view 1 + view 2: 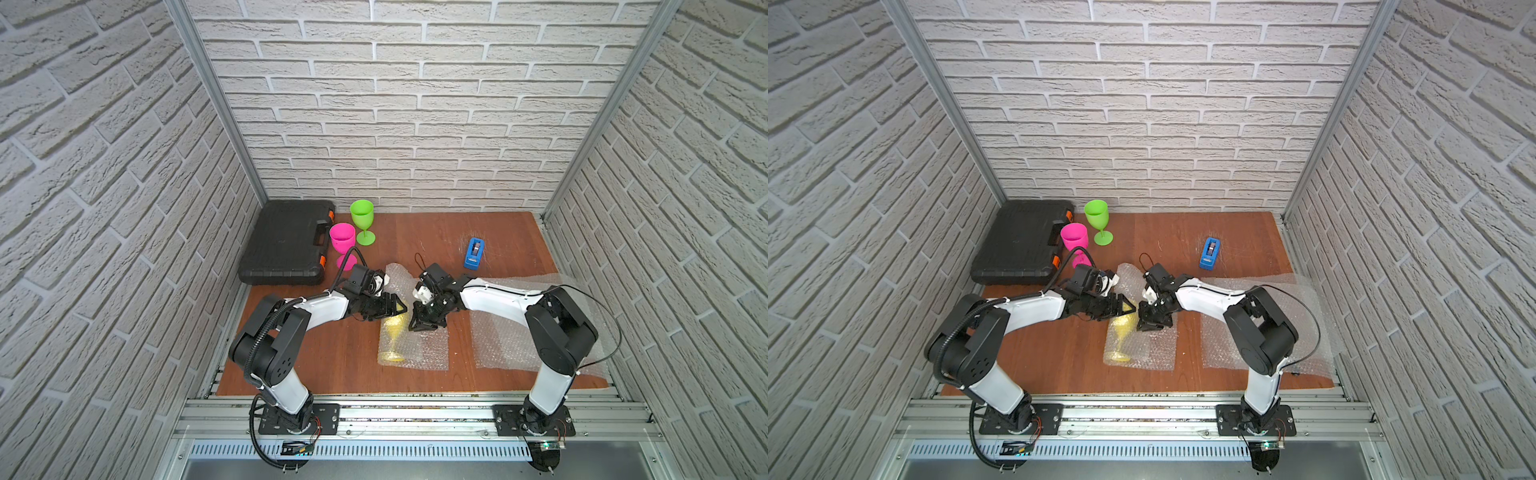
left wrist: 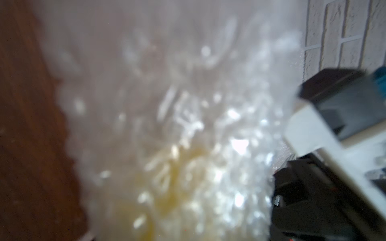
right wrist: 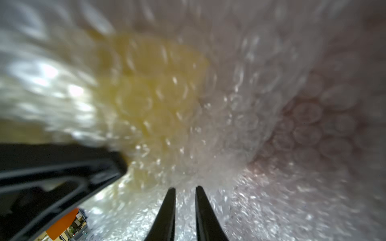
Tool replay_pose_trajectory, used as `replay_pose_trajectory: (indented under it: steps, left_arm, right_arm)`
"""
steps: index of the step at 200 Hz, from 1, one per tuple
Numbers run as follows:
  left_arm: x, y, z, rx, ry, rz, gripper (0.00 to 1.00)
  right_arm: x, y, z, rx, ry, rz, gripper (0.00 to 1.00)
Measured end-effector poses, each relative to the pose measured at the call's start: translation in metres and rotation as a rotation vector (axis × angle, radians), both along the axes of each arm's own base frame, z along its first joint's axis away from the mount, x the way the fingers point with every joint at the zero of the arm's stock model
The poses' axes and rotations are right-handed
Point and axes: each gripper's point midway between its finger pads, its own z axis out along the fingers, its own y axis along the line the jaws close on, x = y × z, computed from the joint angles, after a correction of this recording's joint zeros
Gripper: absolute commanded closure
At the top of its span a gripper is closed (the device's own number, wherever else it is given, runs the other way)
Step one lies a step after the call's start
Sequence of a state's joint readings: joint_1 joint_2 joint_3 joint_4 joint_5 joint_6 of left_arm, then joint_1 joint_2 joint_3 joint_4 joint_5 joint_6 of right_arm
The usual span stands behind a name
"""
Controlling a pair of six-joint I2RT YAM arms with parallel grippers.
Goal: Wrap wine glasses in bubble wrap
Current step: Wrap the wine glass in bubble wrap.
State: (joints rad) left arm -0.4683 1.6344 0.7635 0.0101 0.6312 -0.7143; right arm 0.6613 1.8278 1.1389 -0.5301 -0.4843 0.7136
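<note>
The wooden desk [image 1: 332,353] carried two spreads of bubble wrap. One bubble wrap sheet [image 1: 428,349] lay at its middle, and a spare sheet [image 1: 498,332] lay well to the right under the right arm.

Along the middle sheet's left edge lay the yellow goblet [image 1: 394,332]. It was on its side under a layer of wrap, with its foot toward the robot's base rail and its bowl toward the back wall. Its long axis therefore ran near to far, and the uncovered part of the sheet spread flat to its right. By my reading, any further roll would have to go crosswise to that axis, toward the right arm's side.

Both arms met at the bowl end. The left claw [image 1: 397,308] reached in from the left, over the bowl. The right claw [image 1: 420,326] sat just beside the bowl on the sheet's free side. Neither was clearly nearer.

The goblet showed only as a pale yellow shape dimmed by round bubbles, with stem and foot faint through the film.

In the right wrist view the right claw's fingertips [image 3: 170,208] stood close together with a thin slit between them. Whether a fold of wrap was pinched there I cannot tell. The left claw was open, not clenched.
</note>
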Motion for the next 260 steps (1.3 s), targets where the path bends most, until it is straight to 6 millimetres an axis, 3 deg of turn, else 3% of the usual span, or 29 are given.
replay_pose_trajectory:
  steps: [54,123,171,226,260]
  left_arm:
    - [-0.001,0.01,0.0,-0.051,0.009,0.028,0.3]
    - [-0.002,0.009,-0.001,-0.034,0.009,0.024,0.32]
    - [0.001,-0.004,0.003,0.168,-0.037,-0.026,0.33]
    - [0.002,-0.012,0.003,0.401,-0.055,-0.054,0.33]
    - [0.002,-0.019,0.003,0.528,-0.049,-0.054,0.31]
  right_arm:
    - [-0.035,0.02,-0.011,0.011,0.046,0.031,0.85]
    - [-0.065,0.021,-0.018,0.041,0.105,0.048,0.85]
    - [-0.064,0.002,-0.009,-0.006,0.067,0.03,0.85]
    - [-0.035,-0.035,0.021,-0.041,-0.079,-0.096,0.84]
    - [-0.025,-0.037,0.025,0.009,-0.118,-0.149,0.74]
